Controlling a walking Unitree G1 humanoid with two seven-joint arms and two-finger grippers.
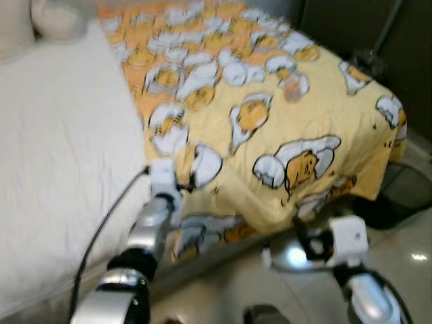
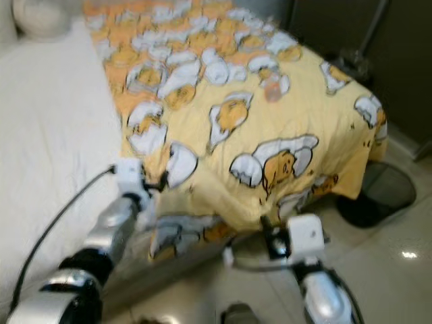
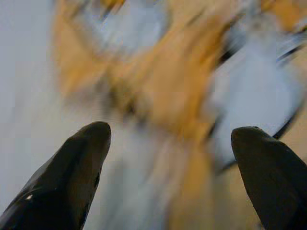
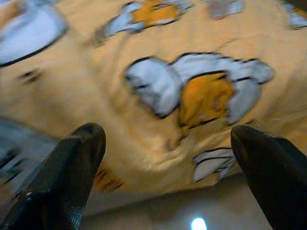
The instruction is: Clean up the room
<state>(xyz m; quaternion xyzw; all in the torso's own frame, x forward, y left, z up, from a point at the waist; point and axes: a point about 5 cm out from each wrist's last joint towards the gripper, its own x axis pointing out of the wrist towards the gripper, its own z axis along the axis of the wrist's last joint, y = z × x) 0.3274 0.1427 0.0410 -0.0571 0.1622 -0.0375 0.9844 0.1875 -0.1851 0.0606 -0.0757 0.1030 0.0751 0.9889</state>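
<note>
Both grippers are spread wide: left gripper (image 3: 168, 143) at the yellow blanket (image 1: 270, 121) edge beside the white sheet (image 1: 61, 169), right gripper (image 4: 168, 143) in front of its overhanging corner. Blanket appears soft, light, prone to bunching; pinch the hem near each corner

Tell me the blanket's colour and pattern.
The blanket is yellow and orange with white-and-yellow cartoon egg figures; clearest in the left eye view.

One yellow blanket (image 1: 270, 115); one white mattress (image 1: 61, 148); one pillow (image 1: 57, 17); two grippers.
</note>
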